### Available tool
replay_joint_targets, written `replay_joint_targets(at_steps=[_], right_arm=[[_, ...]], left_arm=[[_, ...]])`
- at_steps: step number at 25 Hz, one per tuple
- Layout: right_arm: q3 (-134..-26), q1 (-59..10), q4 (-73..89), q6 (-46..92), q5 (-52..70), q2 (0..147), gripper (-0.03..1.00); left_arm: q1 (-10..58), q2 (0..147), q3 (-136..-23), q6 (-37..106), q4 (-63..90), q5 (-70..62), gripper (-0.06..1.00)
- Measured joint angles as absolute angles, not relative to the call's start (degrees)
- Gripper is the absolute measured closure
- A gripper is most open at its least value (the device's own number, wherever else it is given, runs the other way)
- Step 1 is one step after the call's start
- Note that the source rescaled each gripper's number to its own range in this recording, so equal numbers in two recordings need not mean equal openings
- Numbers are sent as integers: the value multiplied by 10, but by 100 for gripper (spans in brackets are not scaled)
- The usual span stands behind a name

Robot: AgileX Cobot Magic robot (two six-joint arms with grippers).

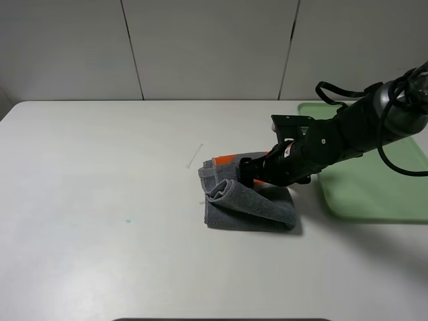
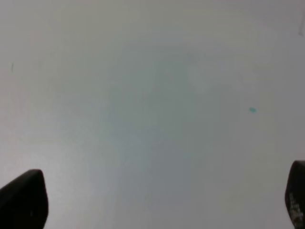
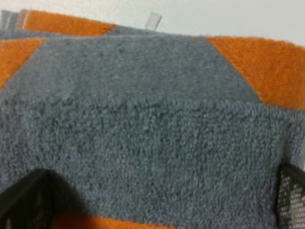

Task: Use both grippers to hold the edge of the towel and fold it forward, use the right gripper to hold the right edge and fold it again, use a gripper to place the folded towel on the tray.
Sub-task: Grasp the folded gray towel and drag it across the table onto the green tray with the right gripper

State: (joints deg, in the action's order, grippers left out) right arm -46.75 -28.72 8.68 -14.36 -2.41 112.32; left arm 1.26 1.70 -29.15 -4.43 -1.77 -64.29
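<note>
The grey towel (image 1: 251,204) with orange patches lies folded on the white table, its left side bunched up in a loose roll. My right gripper (image 1: 246,172) reaches from the right across the towel to its upper middle part. In the right wrist view the towel (image 3: 152,143) fills the picture, and the right gripper (image 3: 152,200) stands open with its fingertips wide apart on the cloth. The green tray (image 1: 374,187) lies at the right, behind the right arm. My left gripper (image 2: 157,200) is open over bare table and does not show in the exterior view.
A thin white strip (image 1: 194,157) lies on the table just left of the towel. A small teal spot (image 1: 128,221) marks the table at the left and also shows in the left wrist view (image 2: 252,110). A white wall stands behind the table.
</note>
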Motion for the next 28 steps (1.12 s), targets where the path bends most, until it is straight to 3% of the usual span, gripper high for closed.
replay_joint_targets(at_steps=[15,28], right_arm=[[-467,-287,14,-146,-11,1119,-3],[-467,-237,-12,-147,3,1117,-3]], left_arm=[[13,17,-292,-44,-18,-643,-6],[13,17,-292,-44,-18,-643,-6]])
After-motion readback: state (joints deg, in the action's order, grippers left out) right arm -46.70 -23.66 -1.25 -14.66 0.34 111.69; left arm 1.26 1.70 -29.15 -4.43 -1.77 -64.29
